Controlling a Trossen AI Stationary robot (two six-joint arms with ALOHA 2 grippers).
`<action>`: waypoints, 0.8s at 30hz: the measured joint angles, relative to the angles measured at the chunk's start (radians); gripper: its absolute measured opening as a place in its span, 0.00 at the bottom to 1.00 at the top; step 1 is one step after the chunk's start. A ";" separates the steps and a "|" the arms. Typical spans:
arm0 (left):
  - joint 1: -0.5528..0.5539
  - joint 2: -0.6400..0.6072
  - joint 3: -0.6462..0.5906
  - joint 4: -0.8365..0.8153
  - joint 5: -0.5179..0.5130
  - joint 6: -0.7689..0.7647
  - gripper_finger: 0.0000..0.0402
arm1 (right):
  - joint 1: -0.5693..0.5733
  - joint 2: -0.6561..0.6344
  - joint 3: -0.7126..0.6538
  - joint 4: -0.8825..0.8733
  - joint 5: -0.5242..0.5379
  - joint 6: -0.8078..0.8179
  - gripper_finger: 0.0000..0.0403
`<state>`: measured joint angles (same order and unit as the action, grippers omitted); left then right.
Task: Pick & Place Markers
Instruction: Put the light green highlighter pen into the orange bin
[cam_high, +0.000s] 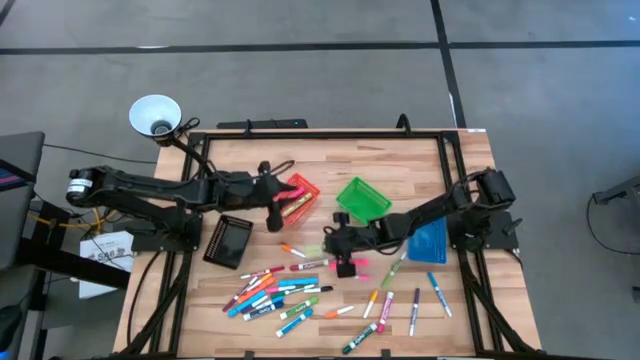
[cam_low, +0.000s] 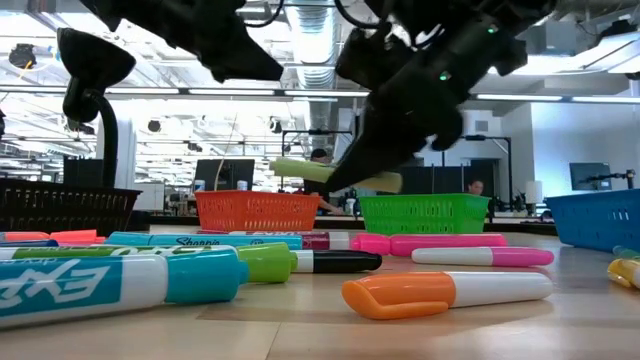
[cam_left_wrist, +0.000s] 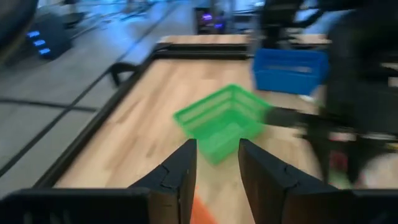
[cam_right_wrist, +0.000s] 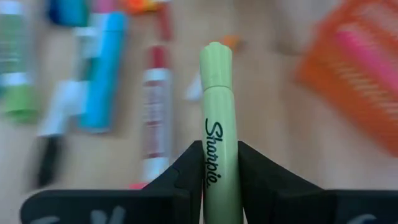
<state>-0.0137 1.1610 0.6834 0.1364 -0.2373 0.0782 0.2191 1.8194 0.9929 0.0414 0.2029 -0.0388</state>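
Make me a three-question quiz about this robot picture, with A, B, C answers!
1. Where is the left gripper?
A. over the blue bin
B. beside the orange bin
C. off the table

2. What colour is the marker between the right gripper's fingers?
A. light green
B. purple
C. white

3. What state is that marker in?
A. lying on the table
B. lifted in the air
C. inside the green bin

Answers:
1 B, the high view shows it next to the orange bin.
2 A, the right wrist view shows a pale green marker.
3 B, the low view shows it above the table.
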 joint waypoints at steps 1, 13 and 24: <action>-0.009 0.007 0.000 0.004 0.014 0.005 0.29 | -0.006 0.000 0.004 -0.001 0.045 -0.006 0.17; -0.078 0.245 0.000 0.172 0.054 0.172 0.42 | -0.045 0.000 0.007 0.005 0.164 -0.064 0.18; -0.078 0.341 0.000 0.179 0.085 0.169 0.44 | -0.055 0.000 0.007 0.073 0.164 -0.129 0.18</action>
<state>-0.0913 1.5021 0.6830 0.3159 -0.1527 0.2471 0.1644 1.8191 0.9995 0.1144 0.3672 -0.1680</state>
